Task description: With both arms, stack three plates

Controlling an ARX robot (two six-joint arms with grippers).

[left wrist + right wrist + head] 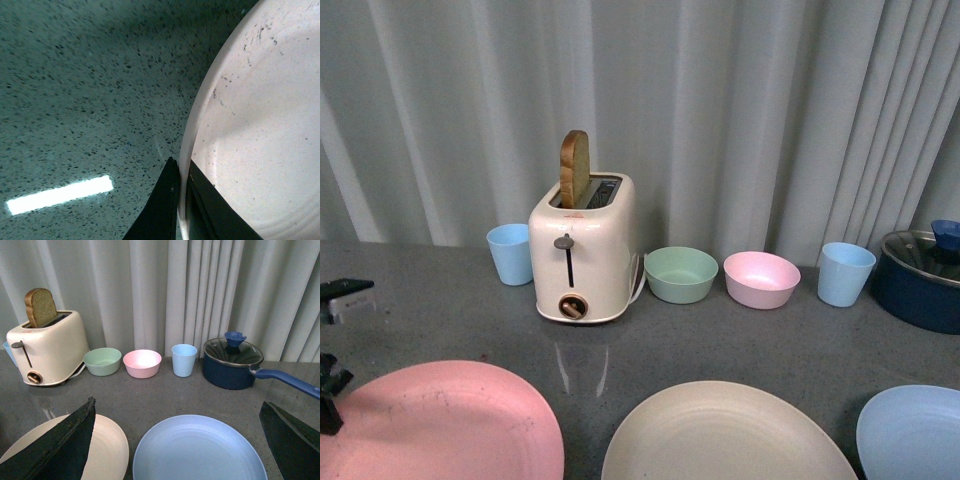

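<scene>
Three plates lie along the near edge of the grey counter: the pink plate [440, 425] at the left, the cream-beige plate [725, 435] in the middle, the light blue plate [912, 430] at the right. My left gripper [181, 200] is shut on the pink plate's [260, 135] rim, one black finger on each side of it. Dark pieces of the left arm [332, 395] show at the pink plate's left edge. My right gripper [177, 410] stands open, its fingers wide apart over the light blue plate [199, 450], with the cream-beige plate [107, 445] beside it.
Behind the plates stand a cream toaster [582, 250] with a bread slice, a light blue cup [510, 253], a green bowl [681, 273], a pink bowl [761, 278], another blue cup [845, 273] and a dark blue lidded pot [920, 280]. A curtain hangs behind them.
</scene>
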